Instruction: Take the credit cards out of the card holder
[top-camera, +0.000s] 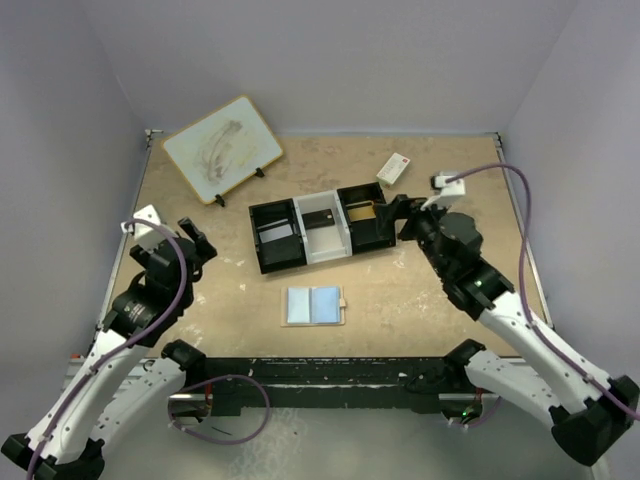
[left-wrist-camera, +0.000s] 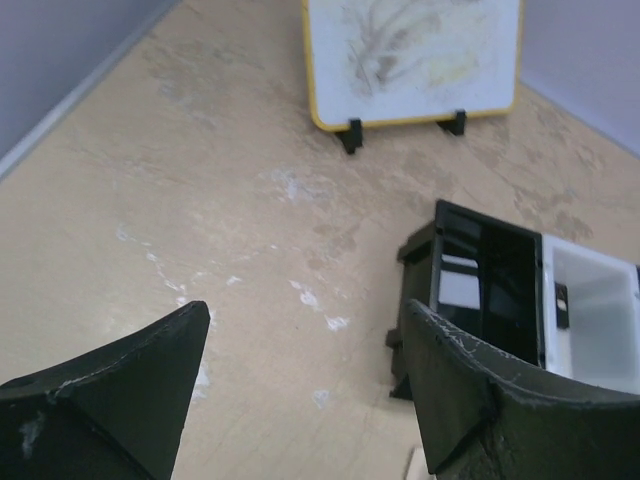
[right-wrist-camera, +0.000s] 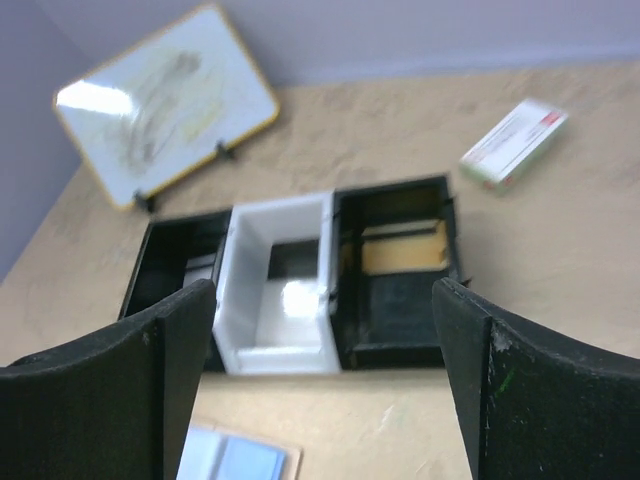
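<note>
The overhead camera sits high behind the two arms. It looks down and forward over the whole table (top-camera: 400, 300), with the arm bases along its bottom edge. The left wrist camera is well above the tabletop, looking forward through the left gripper (left-wrist-camera: 305, 312) towards the whiteboard (left-wrist-camera: 410, 60) and the left end of the tray (left-wrist-camera: 470, 270). The right wrist camera hangs higher, tilted down through the right gripper (right-wrist-camera: 325, 288) onto the tray, the whiteboard and a white box (right-wrist-camera: 513, 143). All three views share the tray and whiteboard.
</note>
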